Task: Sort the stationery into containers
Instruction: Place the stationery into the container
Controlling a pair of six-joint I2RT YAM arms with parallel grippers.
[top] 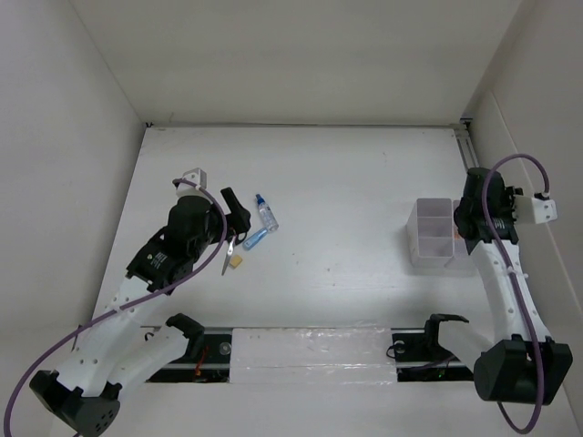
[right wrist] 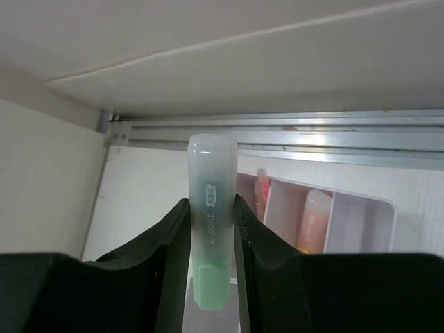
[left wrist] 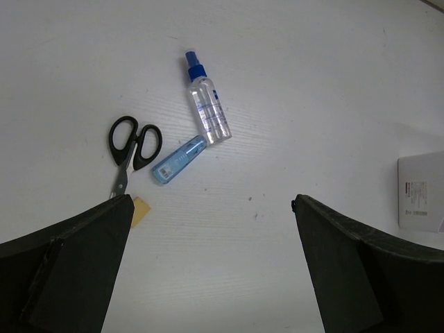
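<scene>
Right fingers (right wrist: 257, 270) clamped on green marker (right wrist: 211, 208) above organiser (right wrist: 361, 222), left fingers (left wrist: 69, 270) spread wide apart over counter (left wrist: 312, 104) near scissors (left wrist: 132, 142), glue bottle (left wrist: 208, 111).

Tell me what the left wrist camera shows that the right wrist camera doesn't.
Only the left wrist: black-handled scissors, a clear blue-capped bottle, a small blue tube and a yellow eraser, partly behind a finger, lying on the table ahead of the open left gripper. Only the right wrist: the right gripper shut on a green marker, with orange items in the organiser behind it. Both: the white table and each gripper's own dark fingers.
</scene>
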